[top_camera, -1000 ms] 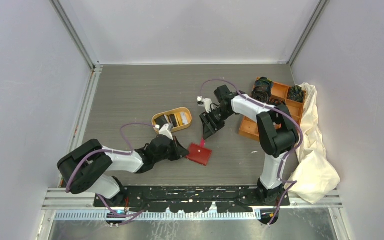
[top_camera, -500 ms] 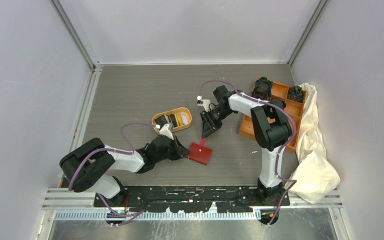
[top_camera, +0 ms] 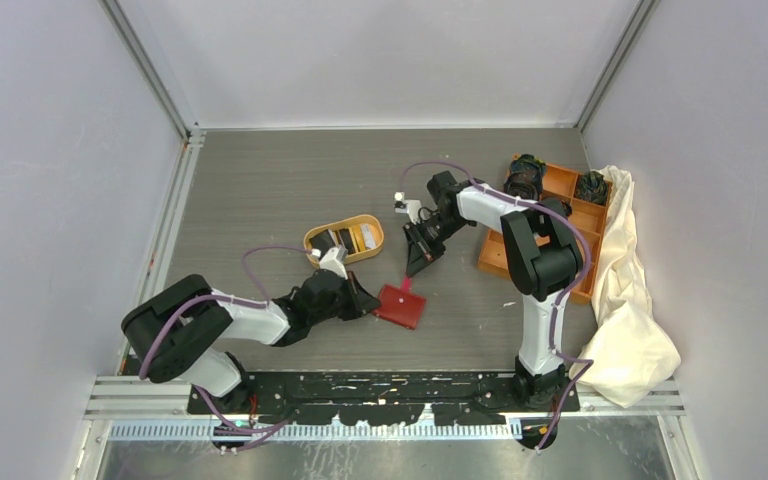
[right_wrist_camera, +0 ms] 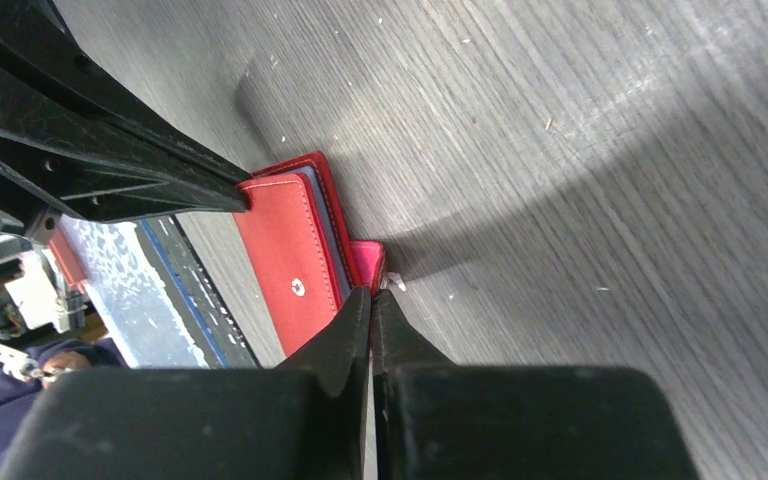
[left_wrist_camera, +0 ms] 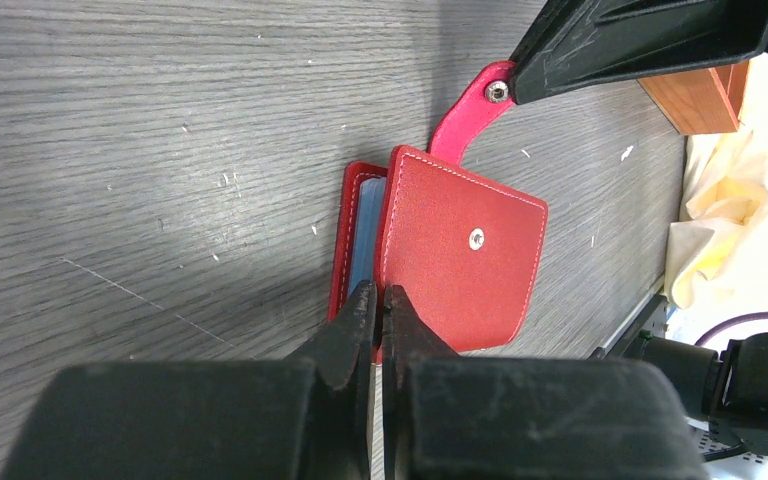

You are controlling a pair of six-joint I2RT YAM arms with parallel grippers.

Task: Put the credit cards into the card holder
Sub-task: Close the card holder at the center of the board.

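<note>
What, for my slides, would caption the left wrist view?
Left fingers pinch the small red leather wallet; right fingers clamp its red clasp tab.

The rig has 2 arms, w/ 1 gripper each: left gripper (top_camera: 370,300), right gripper (top_camera: 413,266). There is 1 red wallet (top_camera: 400,307), w/ 1 clasp tab (left_wrist_camera: 465,110) and 2 metal snaps (left_wrist_camera: 476,238). 1 orange oval tray (top_camera: 307,240) holds approx. 3–4 cards (top_camera: 345,238), black, whitish, yellowish; exact no. unclear. 1 orange box (top_camera: 560,182) w/ compartments carries at least 2 clumps of dark coiled bands (top_camera: 525,178). 1 cream cloth (top_camera: 630,320) and 1 table (top_camera: 260,180) complete the count.
</note>
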